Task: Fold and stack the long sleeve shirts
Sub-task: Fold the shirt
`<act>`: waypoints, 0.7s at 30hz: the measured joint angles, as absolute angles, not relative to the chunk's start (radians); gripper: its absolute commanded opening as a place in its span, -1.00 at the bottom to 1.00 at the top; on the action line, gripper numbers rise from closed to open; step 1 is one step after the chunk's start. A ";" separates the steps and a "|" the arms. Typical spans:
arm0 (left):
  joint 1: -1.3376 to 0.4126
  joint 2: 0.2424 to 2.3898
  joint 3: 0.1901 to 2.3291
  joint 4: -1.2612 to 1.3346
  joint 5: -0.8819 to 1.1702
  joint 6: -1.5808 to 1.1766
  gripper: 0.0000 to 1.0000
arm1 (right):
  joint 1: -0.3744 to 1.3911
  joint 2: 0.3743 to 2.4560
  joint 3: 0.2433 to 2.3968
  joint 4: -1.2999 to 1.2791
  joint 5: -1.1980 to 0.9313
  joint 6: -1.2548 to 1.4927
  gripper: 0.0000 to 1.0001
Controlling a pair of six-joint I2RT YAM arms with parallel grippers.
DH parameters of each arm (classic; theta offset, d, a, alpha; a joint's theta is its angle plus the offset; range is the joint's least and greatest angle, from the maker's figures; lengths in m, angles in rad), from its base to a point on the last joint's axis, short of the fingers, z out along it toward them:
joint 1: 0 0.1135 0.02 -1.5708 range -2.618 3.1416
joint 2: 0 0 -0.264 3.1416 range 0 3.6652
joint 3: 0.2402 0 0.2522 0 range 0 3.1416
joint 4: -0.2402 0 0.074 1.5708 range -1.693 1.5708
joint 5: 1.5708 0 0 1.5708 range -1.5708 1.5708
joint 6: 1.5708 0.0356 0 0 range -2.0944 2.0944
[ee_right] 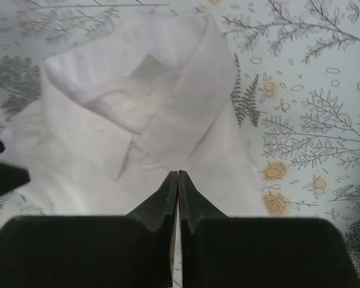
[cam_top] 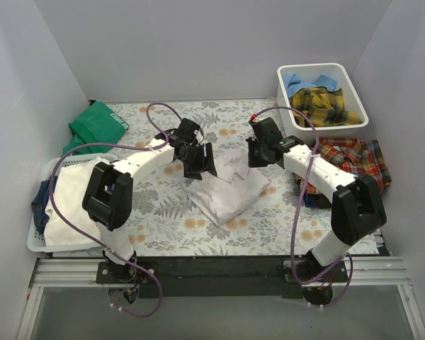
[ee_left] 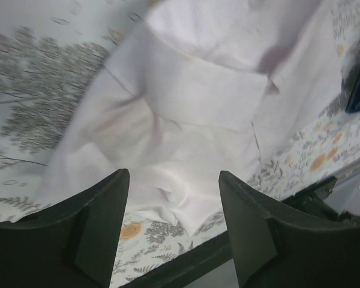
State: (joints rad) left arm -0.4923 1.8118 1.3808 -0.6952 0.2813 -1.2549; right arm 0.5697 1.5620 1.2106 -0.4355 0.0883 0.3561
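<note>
The white long sleeve shirt [cam_top: 227,190] lies folded into a compact shape at the middle of the floral table cover, collar toward the back. My left gripper [cam_top: 200,168] hovers over its back left corner with the jaws open and empty; in the left wrist view [ee_left: 174,186] the shirt [ee_left: 186,102] fills the space below. My right gripper [cam_top: 255,157] is at the shirt's back right, jaws shut with nothing between them; the right wrist view [ee_right: 177,175] shows the collar [ee_right: 138,108] just ahead. The red-orange-navy plaid shirt [cam_top: 353,160] lies at the right. The yellow plaid shirt [cam_top: 324,105] and the light blue shirt [cam_top: 297,79] are in a bin.
A white bin [cam_top: 359,117] stands at the back right. A white basket [cam_top: 37,241] with white and dark cloth sits at the left edge. A green garment [cam_top: 95,125] lies at the back left. The table's black front rail [cam_top: 212,265] runs between the arm bases.
</note>
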 measured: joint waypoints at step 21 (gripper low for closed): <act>-0.641 1.785 1.145 -0.686 0.234 -1.238 0.18 | 0.444 1.750 1.228 -0.548 -0.022 0.367 -0.97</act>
